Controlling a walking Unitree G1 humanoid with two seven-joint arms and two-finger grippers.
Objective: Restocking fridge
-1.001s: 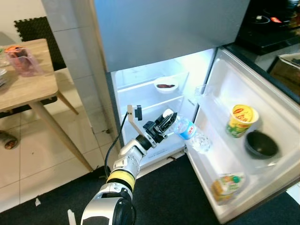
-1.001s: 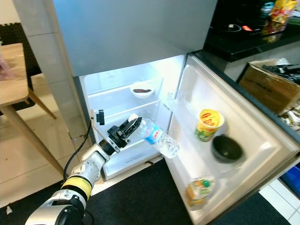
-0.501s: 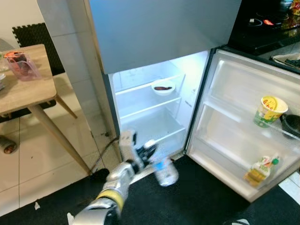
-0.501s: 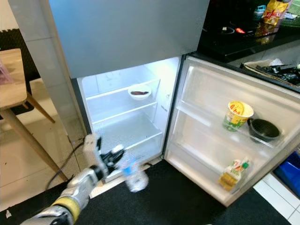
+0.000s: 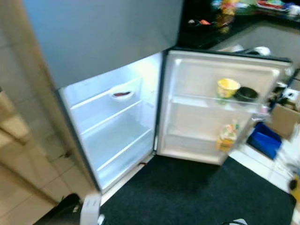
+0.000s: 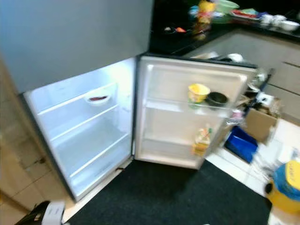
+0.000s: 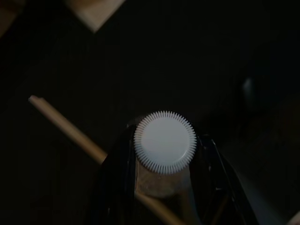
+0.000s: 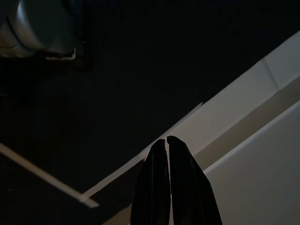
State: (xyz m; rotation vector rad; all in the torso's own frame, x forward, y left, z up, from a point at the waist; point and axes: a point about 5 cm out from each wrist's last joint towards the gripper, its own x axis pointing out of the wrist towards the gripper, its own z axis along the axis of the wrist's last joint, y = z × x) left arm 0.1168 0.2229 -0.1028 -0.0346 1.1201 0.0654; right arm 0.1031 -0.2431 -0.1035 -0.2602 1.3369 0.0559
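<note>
The fridge (image 5: 117, 122) stands open with its lit shelves bare except for a small white bowl (image 5: 121, 93) on the upper shelf. Its door (image 5: 187, 117) swings out to the right and carries a yellow noodle cup (image 5: 228, 87), a dark bowl (image 5: 246, 93) and a packet (image 5: 227, 136) lower down. My left gripper (image 7: 164, 178) is shut on a water bottle, whose ribbed white cap (image 7: 165, 148) faces the wrist camera. The left arm's white wrist piece (image 5: 90, 208) sits low at the bottom left. My right gripper (image 8: 166, 143) is shut and empty, over dark mat and pale tile.
A black mat (image 5: 187, 192) covers the floor before the fridge. To the right of the door lie a blue bin (image 5: 265, 140), a cardboard box (image 5: 283, 119) and a yellow and blue container (image 6: 286, 185). A dark, cluttered counter (image 6: 211, 18) runs behind the door.
The view has pulled back and swung right. My left arm, with the bottle held, has dropped from beside the door to the bottom left edge.
</note>
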